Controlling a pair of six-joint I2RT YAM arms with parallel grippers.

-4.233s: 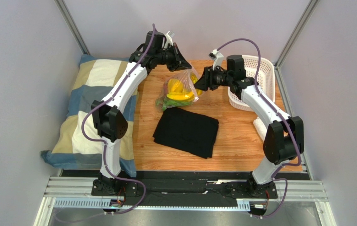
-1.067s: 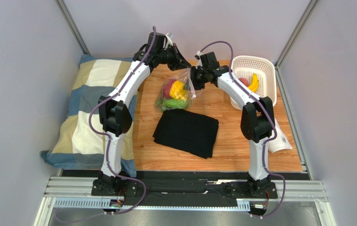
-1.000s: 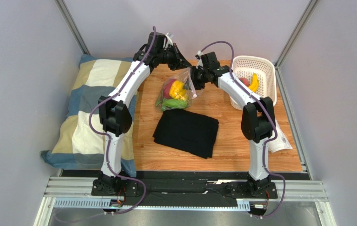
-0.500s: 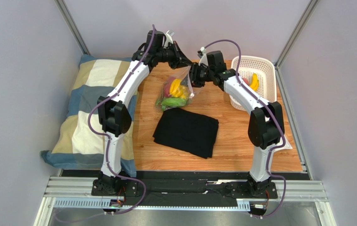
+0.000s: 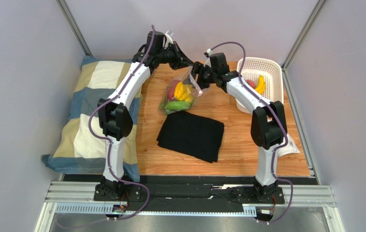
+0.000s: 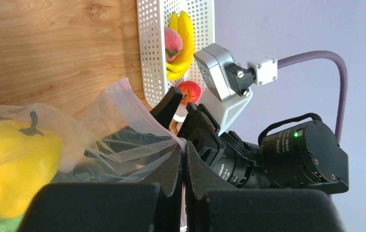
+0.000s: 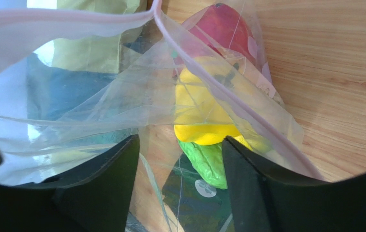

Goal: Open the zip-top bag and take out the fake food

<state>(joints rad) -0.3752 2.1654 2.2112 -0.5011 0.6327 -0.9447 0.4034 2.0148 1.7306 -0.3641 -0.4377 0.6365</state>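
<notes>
The clear zip-top bag (image 5: 182,94) hangs at the back of the wooden table, its mouth open. My left gripper (image 5: 188,64) is shut on the bag's pinkish top edge (image 6: 182,145) and holds it up. My right gripper (image 5: 195,79) is open at the bag's mouth, its fingers (image 7: 114,169) spread inside the opening. Inside the bag lie a yellow pepper (image 7: 204,111), a red piece (image 7: 221,21) and a green piece (image 7: 209,162). Bananas (image 5: 260,85) and red-pink fruit (image 6: 173,43) lie in the white basket (image 5: 272,67).
A folded black cloth (image 5: 190,135) lies in the middle of the table, just in front of the bag. A checked pillow (image 5: 90,116) lies along the left edge. A white plastic wrapper (image 5: 289,145) lies at the right edge. The walls are close behind.
The right arm left the basket, where bananas and fruit now lie, and came back to the bag's mouth. The left gripper kept hold of the bag's edge.
</notes>
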